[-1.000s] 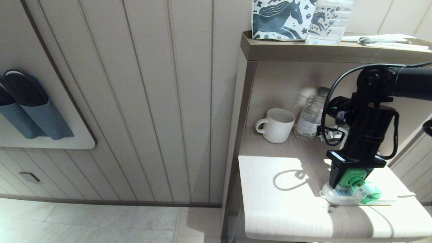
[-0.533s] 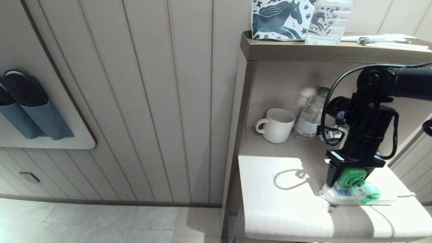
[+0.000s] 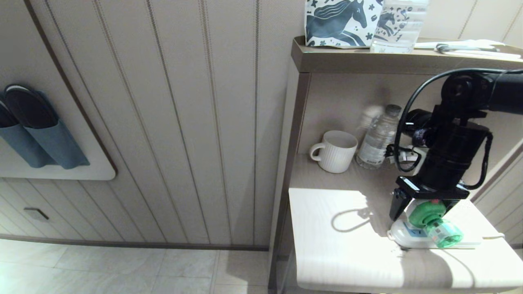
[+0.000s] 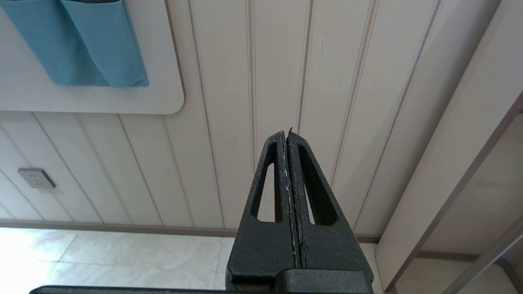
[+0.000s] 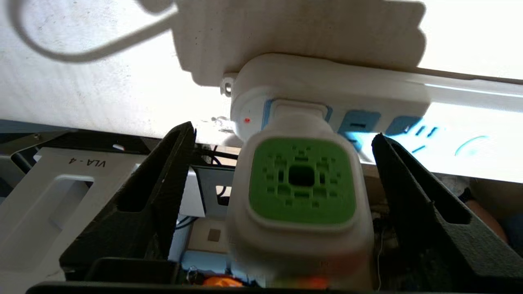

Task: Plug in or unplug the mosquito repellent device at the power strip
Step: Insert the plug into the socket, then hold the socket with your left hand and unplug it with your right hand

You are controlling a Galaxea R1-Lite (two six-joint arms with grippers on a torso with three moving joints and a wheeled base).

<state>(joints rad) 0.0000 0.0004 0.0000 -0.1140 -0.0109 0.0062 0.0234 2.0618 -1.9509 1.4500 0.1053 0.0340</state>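
The mosquito repellent device [image 3: 434,222], white with a green head and a green bottle, stands plugged into the end socket of the white power strip [image 3: 402,236] on the sunlit table. My right gripper [image 3: 423,206] hangs just above it, open, one finger on each side and clear of it. In the right wrist view the device [image 5: 302,179] sits between the spread fingers [image 5: 163,183], plugged into the power strip [image 5: 367,96], where a small red light glows. My left gripper [image 4: 286,132] is shut, empty, and faces the panelled wall.
A white mug [image 3: 335,151] and a water bottle [image 3: 378,139] stand at the back of the table [image 3: 335,245]. The shelf above [image 3: 367,61] carries a horse-print bag [image 3: 339,22] and another bottle. Slippers [image 3: 28,130] hang on the left wall.
My right gripper's fingers have spread apart, let go of the device's head and lifted a little. The device stays plugged into the strip.
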